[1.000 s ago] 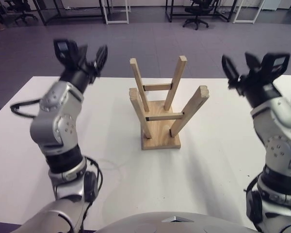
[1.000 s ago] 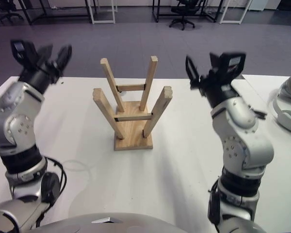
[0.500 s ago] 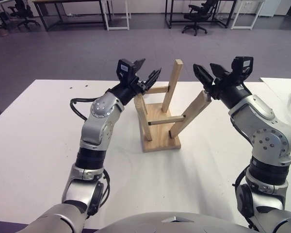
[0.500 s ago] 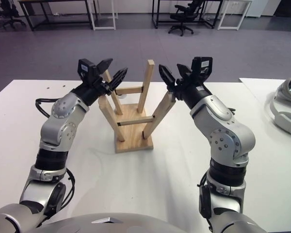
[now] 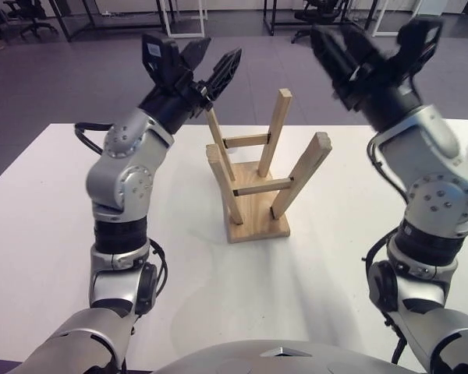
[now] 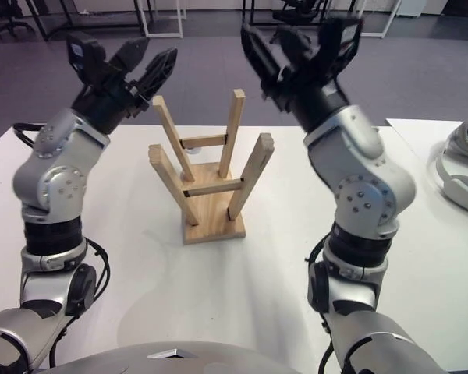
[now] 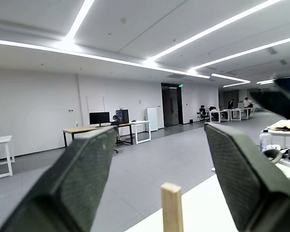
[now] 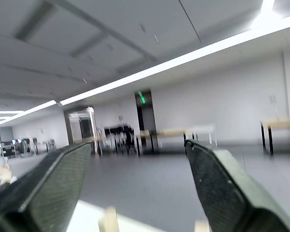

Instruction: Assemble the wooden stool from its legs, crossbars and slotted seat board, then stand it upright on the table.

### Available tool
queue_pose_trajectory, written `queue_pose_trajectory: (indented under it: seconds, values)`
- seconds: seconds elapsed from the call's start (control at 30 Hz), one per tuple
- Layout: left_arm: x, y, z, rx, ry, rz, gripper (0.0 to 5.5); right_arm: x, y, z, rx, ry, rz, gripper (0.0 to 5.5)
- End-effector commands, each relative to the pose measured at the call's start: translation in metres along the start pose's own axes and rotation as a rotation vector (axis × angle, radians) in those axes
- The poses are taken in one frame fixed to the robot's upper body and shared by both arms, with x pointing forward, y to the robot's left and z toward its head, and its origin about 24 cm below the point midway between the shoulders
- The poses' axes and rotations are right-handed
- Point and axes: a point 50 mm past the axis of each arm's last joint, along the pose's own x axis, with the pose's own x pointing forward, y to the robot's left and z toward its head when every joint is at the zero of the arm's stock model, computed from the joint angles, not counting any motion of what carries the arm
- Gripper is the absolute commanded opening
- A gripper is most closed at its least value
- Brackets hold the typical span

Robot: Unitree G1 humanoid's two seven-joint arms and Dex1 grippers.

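White bench (image 5: 54,195): stool (image 5: 253,187) assembled but inverted, seat board (image 5: 259,227) down, legs (image 5: 278,128) up. Left gripper (image 5: 222,48), right gripper (image 5: 334,40) high above, fingers (image 5: 225,68) spread, empty. Remaining: flip upright.

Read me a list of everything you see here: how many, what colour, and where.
Wooden stool: one, pale wood, upside down mid-table, seat board flat on the table, four legs pointing up, crossbars fitted.
Table: one, white, under the stool.
Headset-like device: one, white and grey, on a second white table to the right.
Office chairs: at least two, black, on the floor behind.
Left gripper: one, black, open, raised left of the stool, empty.
Right gripper: one, black, open, raised right of the stool, empty.
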Motion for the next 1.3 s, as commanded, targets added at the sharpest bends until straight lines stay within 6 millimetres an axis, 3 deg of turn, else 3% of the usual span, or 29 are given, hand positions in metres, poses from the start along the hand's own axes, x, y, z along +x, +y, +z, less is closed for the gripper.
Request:
queue_pose_trajectory:
  seconds: [0.03,0.1,0.2,0.27,0.37,0.5,0.57,0.63,0.7,0.73,0.8,0.87,0.9,0.97,1.0,1.03,1.07,1.1,1.17,1.3]
  values:
    - [-0.012,-0.014,-0.005,-0.054,0.047,-0.012,3.34,-0.006,-0.007,-0.025,0.052,0.124,-0.027,3.59]
    - [-0.021,-0.01,-0.043,-0.051,0.172,0.027,3.34,-0.019,-0.014,-0.06,0.105,0.253,-0.07,3.59]
    - [-0.051,-0.014,-0.125,-0.023,0.41,0.05,3.34,-0.046,-0.02,-0.116,0.169,0.44,-0.133,3.59]
    - [-0.077,-0.013,-0.165,-0.043,0.517,0.08,3.34,-0.055,-0.022,-0.132,0.191,0.476,-0.164,3.59]
    - [-0.057,-0.007,-0.139,-0.039,0.378,0.067,3.34,-0.045,-0.024,-0.122,0.194,0.413,-0.144,3.59]
    - [-0.022,-0.01,-0.072,-0.059,0.111,-0.045,3.34,-0.033,-0.022,-0.101,0.17,0.339,-0.099,3.59]
    - [-0.005,-0.003,-0.032,-0.045,-0.014,-0.083,3.34,-0.014,-0.024,-0.069,0.11,0.213,-0.065,3.59]
    - [0.011,0.005,0.008,0.02,-0.109,-0.114,3.34,0.008,-0.022,-0.019,0.038,0.037,-0.002,3.59]
    - [0.019,0.002,0.035,0.078,-0.155,-0.157,3.34,0.022,-0.012,0.02,-0.002,-0.074,0.073,3.59]
    - [0.021,0.0,0.04,0.095,-0.159,-0.174,3.34,0.025,-0.008,0.029,-0.013,-0.093,0.094,3.59]
    - [0.02,-0.006,0.038,0.096,-0.136,-0.195,3.34,0.027,-0.005,0.029,-0.008,-0.077,0.113,3.59]
    - [0.012,-0.01,0.015,0.067,-0.065,-0.19,3.34,0.019,-0.011,0.0,0.024,0.025,0.079,3.59]
    - [0.003,-0.01,-0.013,0.042,0.009,-0.166,3.34,0.007,-0.019,-0.032,0.04,0.122,0.014,3.59]
    - [-0.025,-0.011,-0.09,0.0,0.21,-0.1,3.34,-0.034,-0.038,-0.109,0.116,0.34,-0.141,3.59]
    - [-0.039,-0.015,-0.12,-0.005,0.291,-0.085,3.34,-0.051,-0.041,-0.135,0.129,0.416,-0.184,3.59]
    - [-0.055,-0.021,-0.15,0.005,0.378,-0.084,3.34,-0.061,-0.039,-0.149,0.141,0.453,-0.198,3.59]
    - [-0.066,-0.025,-0.167,0.016,0.419,-0.087,3.34,-0.062,-0.037,-0.153,0.145,0.453,-0.189,3.59]
    - [-0.066,-0.021,-0.168,0.024,0.409,-0.076,3.34,-0.056,-0.035,-0.147,0.148,0.412,-0.165,3.59]
    - [-0.05,-0.007,-0.151,0.044,0.318,-0.05,3.34,-0.039,-0.035,-0.126,0.159,0.306,-0.133,3.59]
    - [-0.019,0.016,-0.076,0.07,0.027,0.013,3.34,-0.017,-0.026,-0.077,0.133,0.113,-0.045,3.59]
